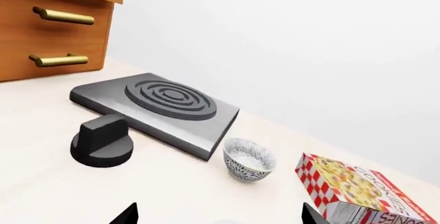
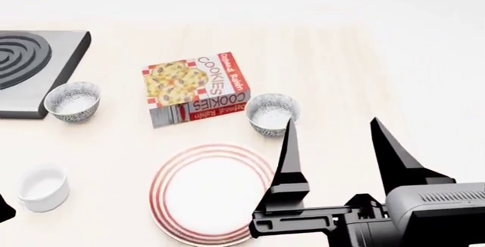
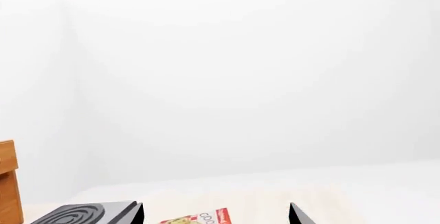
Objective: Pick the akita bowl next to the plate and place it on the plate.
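Note:
The plate [image 2: 208, 193], white with red rings, lies near the table's front. Just beyond its far right rim stands the akita bowl [image 2: 273, 113], upright and patterned grey. My right gripper [image 2: 332, 125] hovers open to the right of that bowl, with its left finger still well above and in front of the bowl and nothing between the fingers. In the right wrist view only the tips of the right gripper [image 3: 216, 214] show, and neither bowl nor plate appears there. The left gripper [image 1: 218, 213] is open and faces a second identical bowl [image 1: 249, 159] by the stove.
A cookies box [image 2: 195, 88] lies behind the plate, between the two bowls. The second bowl [image 2: 72, 102] sits against a grey stove plate [image 2: 30, 65]. A plain white cup [image 2: 43, 185] stands left of the plate. A black knob [image 1: 103, 140] and wooden drawers [image 1: 48, 23] are near the stove.

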Controlling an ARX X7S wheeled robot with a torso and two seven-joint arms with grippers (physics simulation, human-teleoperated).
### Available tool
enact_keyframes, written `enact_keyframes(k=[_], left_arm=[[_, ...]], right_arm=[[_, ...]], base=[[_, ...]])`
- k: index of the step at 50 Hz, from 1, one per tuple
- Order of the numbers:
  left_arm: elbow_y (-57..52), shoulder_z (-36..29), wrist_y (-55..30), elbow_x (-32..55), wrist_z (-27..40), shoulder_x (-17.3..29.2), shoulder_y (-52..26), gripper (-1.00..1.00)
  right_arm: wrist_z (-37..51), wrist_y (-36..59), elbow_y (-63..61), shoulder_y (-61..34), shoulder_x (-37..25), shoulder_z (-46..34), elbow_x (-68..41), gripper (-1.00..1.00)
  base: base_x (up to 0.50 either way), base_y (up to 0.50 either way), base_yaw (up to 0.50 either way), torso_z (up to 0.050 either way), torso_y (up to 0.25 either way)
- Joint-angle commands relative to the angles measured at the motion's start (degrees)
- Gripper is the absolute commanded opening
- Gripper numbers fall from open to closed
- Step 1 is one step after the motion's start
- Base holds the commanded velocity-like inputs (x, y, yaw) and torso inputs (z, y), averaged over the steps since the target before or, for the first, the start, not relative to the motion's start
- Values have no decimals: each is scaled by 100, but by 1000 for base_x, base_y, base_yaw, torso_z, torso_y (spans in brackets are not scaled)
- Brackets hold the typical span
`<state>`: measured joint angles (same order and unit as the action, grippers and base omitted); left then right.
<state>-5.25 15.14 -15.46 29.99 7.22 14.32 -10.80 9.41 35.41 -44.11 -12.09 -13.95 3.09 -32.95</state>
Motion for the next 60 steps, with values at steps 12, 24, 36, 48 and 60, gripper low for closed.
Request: enact_keyframes(k=[12,24,36,48,60], left_arm=[[-11,-34,5,39,47,34,8,100],[-11,-54,13,70,69,59,13,100],[49,-84,76,72,74,65,11,100],[25,-96,68,107,123,85,19,100],[61,-121,127,107,132,96,26,100]], right_arm=[[56,-49,32,0,-69,-77,-25,100],[92,-64,10,-3,-103,-98,-68,100],[134,-140,124,9,-116,-84,-53,100],[451,331,324,-153,-253,-410,261,100],[999,1644,1070,-1005,-359,-787,353,100]], base=[[500,0,0,0,0],[500,0,0,0,1],[497,0,0,0,1],[18,0,0,0,0],[0,0,0,0,0]])
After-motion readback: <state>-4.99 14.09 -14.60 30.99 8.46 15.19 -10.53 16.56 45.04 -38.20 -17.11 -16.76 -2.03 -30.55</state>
